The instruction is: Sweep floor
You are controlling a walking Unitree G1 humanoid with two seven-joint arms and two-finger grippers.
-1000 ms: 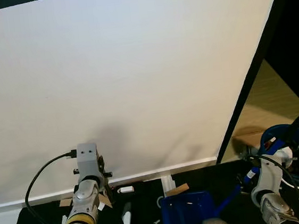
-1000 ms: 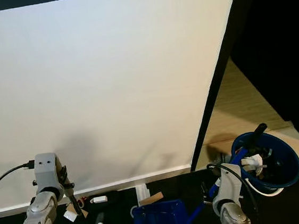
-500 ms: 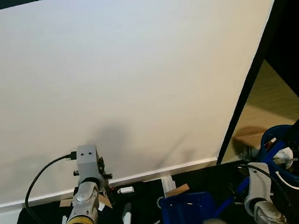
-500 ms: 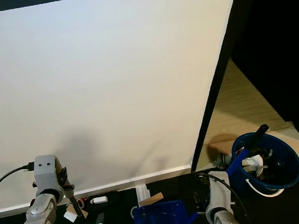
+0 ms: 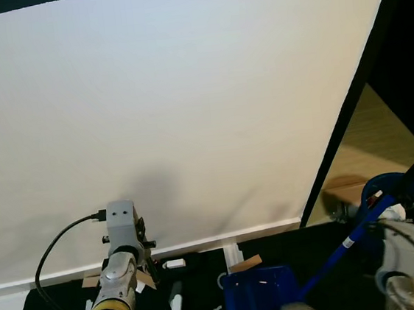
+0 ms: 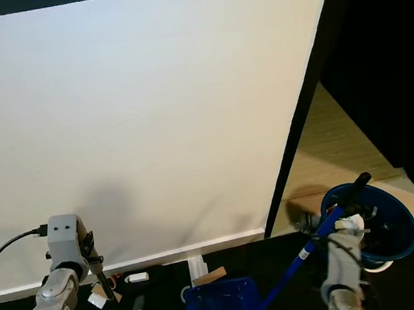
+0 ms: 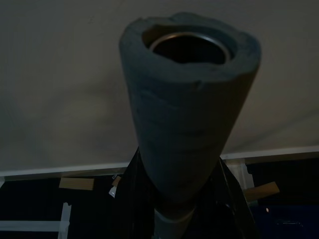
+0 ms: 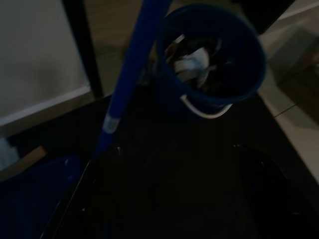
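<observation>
**Dustpan tip risk beside the bucket**

The left gripper (image 7: pixel 184 209) clasped the broom handle (image 7: pixel 187 99) near the wall. The right gripper's fingers were open; perhaps a loose hold would tip the dustpan (image 5: pixel 262 293), spilling scraps short of the bucket (image 6: pixel 373 219).

No legible text, label, brand, number or sign appears in any view. The white wall (image 5: pixel 188 112), the blue bucket (image 6: pixel 377 218), the blue dustpan (image 5: pixel 259 294) and the grey foam-wrapped handle (image 7: pixel 189 109) all present plain, unmarked surfaces, save for an unreadable white label on the dustpan's handle. The small white and brown scraps (image 5: pixel 244 262) on the dark floor near the left tool (image 5: pixel 144 243) are too small to show any writing.
</observation>
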